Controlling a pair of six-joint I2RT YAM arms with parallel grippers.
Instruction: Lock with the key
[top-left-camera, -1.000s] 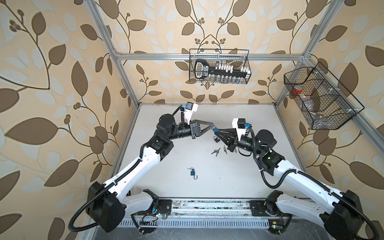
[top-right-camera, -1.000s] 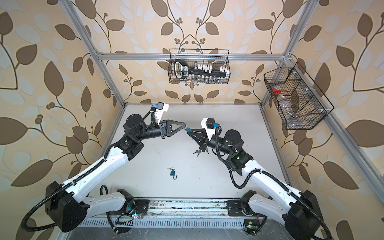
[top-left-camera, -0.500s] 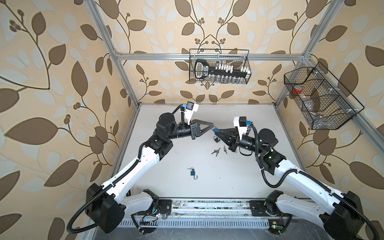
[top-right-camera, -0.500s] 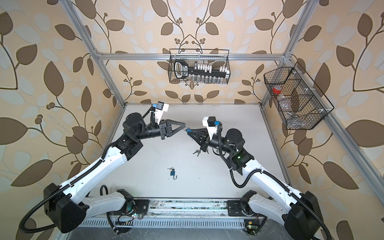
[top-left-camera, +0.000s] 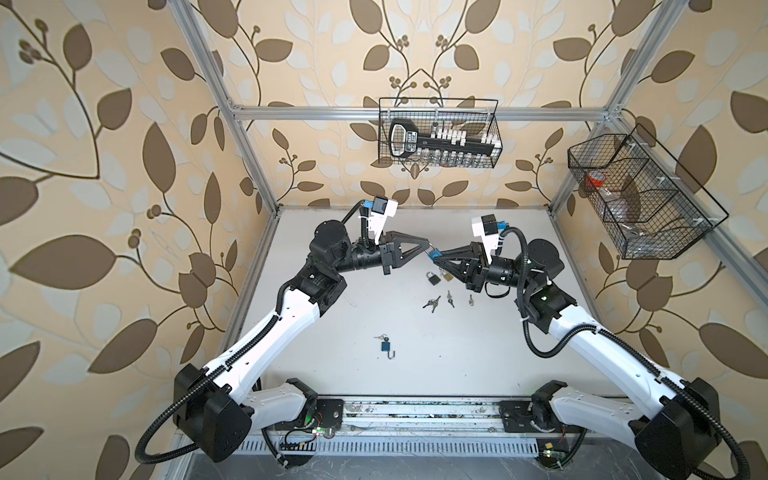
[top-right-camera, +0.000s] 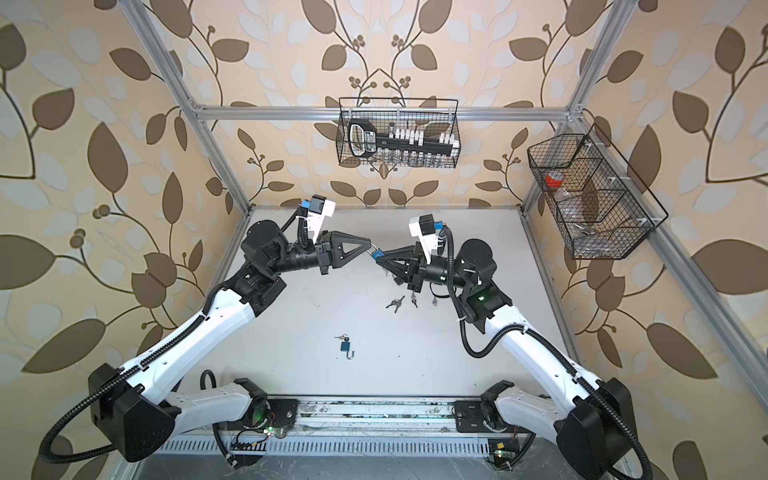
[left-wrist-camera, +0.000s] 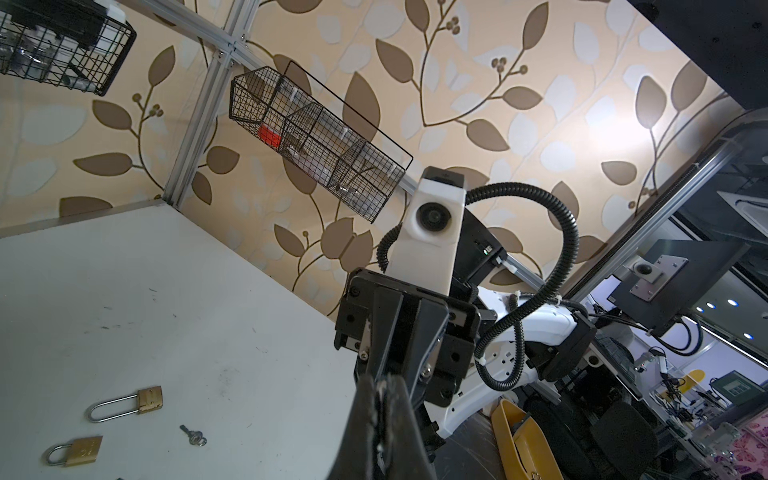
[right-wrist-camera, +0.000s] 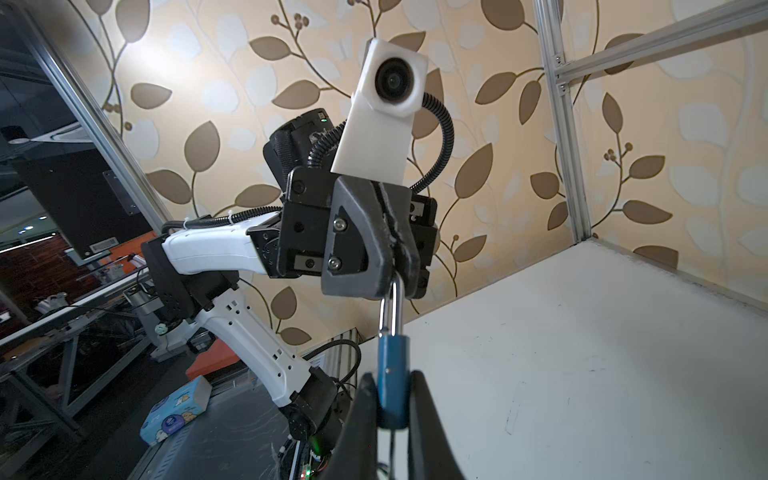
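Note:
A blue padlock hangs in the air above the table between both arms. My right gripper is shut on its blue body. My left gripper is shut on its silver shackle. In both top views the two grippers meet tip to tip at the padlock. In the left wrist view my left gripper shows pressed-together fingers, and the shackle is mostly hidden. Loose keys lie on the table below the right gripper. I cannot tell whether a key sits in the held padlock.
A second blue padlock with its shackle swung open lies nearer the front, keys beside it. Two brass padlocks and a small key lie under the grippers. Wire baskets hang on the back and right walls.
Both grippers, still joined at the blue padlock, have shifted slightly up and toward the back wall. The grips have not changed.

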